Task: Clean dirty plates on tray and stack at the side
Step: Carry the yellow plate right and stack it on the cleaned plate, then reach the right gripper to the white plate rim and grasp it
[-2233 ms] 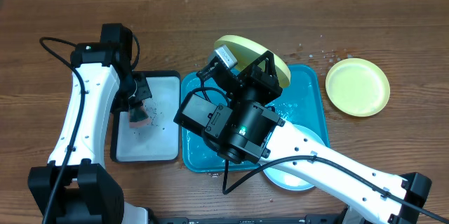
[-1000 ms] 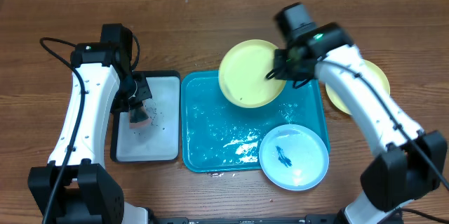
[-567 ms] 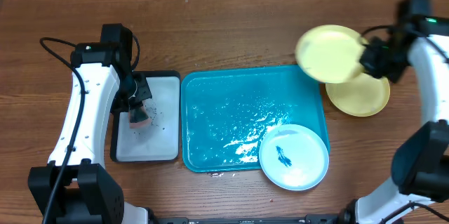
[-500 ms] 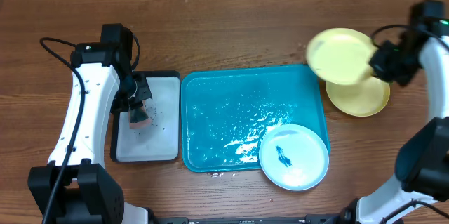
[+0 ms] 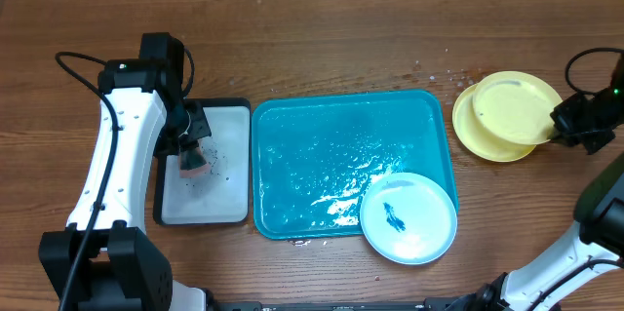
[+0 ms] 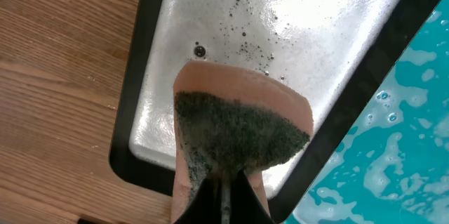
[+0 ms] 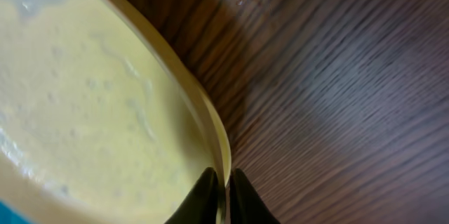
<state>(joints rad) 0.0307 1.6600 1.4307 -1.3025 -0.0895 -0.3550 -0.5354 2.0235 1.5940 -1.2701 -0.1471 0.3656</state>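
— Where was your top plate (image 5: 515, 106)?
— Offset over its yellow-green twin (image 5: 475, 136), on wood (image 5: 341, 38) just right of the tray (image 5: 292, 155). Your right gripper (image 7: 223, 182) pinched its rim, and your left gripper (image 6: 223, 185) clamped the sponge (image 6: 238, 136).

The gripper (image 6: 224, 197) pinches a pink sponge (image 6: 238, 136), its dark green scouring face showing, over the white tray (image 6: 319, 31). Dark specks (image 6: 242, 34) dot that tray. Left of it lies wood table (image 6: 56, 76); right, the wet turquoise tray (image 6: 403, 147).
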